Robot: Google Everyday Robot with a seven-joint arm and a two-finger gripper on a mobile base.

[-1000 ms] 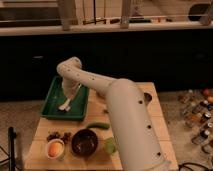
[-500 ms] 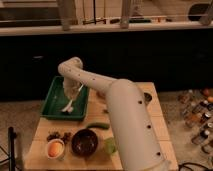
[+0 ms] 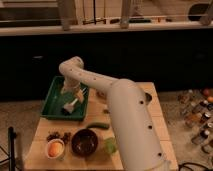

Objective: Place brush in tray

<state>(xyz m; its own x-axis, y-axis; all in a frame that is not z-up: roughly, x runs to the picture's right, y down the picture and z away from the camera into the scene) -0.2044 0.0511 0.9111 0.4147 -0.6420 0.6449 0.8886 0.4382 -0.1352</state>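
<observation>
The dark-green tray (image 3: pixel 52 102) lies at the table's back left. My white arm reaches over it from the right, and my gripper (image 3: pixel 70 96) hangs over the tray's right half. The pale brush (image 3: pixel 70 104) is right under the gripper, its greyish head at the tray floor. I cannot tell whether the brush rests on the tray or hangs from the gripper.
A round dark brown bowl (image 3: pixel 84 141) and a small white bowl with an orange thing in it (image 3: pixel 55 149) stand at the table's front. A green cucumber (image 3: pixel 99 125) lies mid-table, dark bits (image 3: pixel 57 135) front left. Bottles (image 3: pixel 197 112) stand to the right of the table.
The gripper and the brush have stayed over the tray's right half; I cannot tell whether the gripper has let go of the brush.
</observation>
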